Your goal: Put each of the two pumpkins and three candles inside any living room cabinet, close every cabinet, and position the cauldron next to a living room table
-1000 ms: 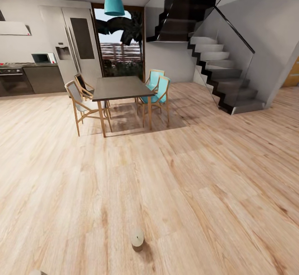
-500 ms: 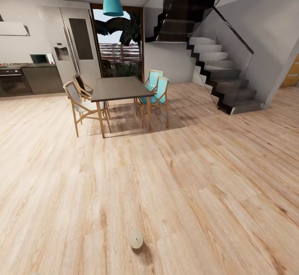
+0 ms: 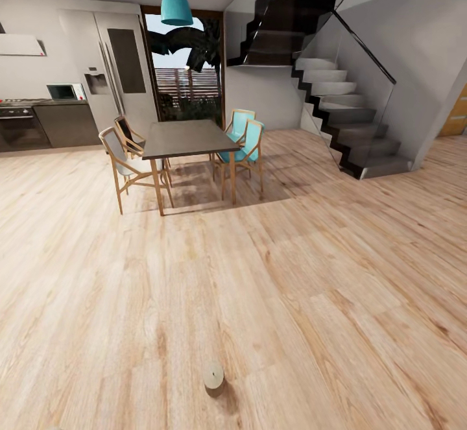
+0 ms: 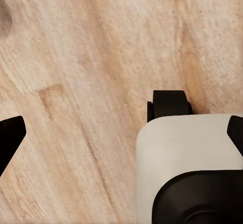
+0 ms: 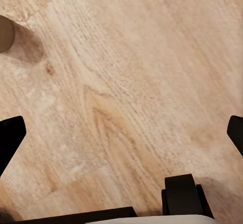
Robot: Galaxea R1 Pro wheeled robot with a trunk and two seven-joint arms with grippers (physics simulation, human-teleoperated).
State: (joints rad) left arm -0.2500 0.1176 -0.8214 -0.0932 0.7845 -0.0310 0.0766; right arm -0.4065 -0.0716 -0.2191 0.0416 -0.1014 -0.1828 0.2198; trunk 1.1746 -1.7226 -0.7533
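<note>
Pale wood plank flooring [image 3: 279,300] is spreading across the whole open room, its grain running away from the robot toward the far walls. Nearest the robot, a single squat cream candle [image 3: 213,375] is standing upright on the floor, throwing a soft shadow to its right, with bare planks all around it. In the right wrist view the same candle [image 5: 6,34] is peeking in at the frame's edge, well apart from the right gripper [image 5: 121,133], whose dark fingertips are sitting wide apart with nothing between them. The left gripper [image 4: 121,127] is likewise hanging over the floor with its fingers spread and empty, and a white and black part of the robot's base [image 4: 187,168], with a black wheel on it, is showing beneath it.

Farther out, a dark dining table [image 3: 185,138] is standing on thin wooden legs, with one pale grey chair and one black chair at its left edge and two teal chairs [image 3: 245,138] at its right edge. A teal pendant lamp [image 3: 176,3] is hanging above it. Behind the table a tall window [image 3: 188,73] is showing dark palm leaves. To the far left, a grey refrigerator [image 3: 120,67] and dark kitchen cupboards [image 3: 65,124] are lining the wall. To the right, a staircase [image 3: 344,112] with a glass side is climbing away.
</note>
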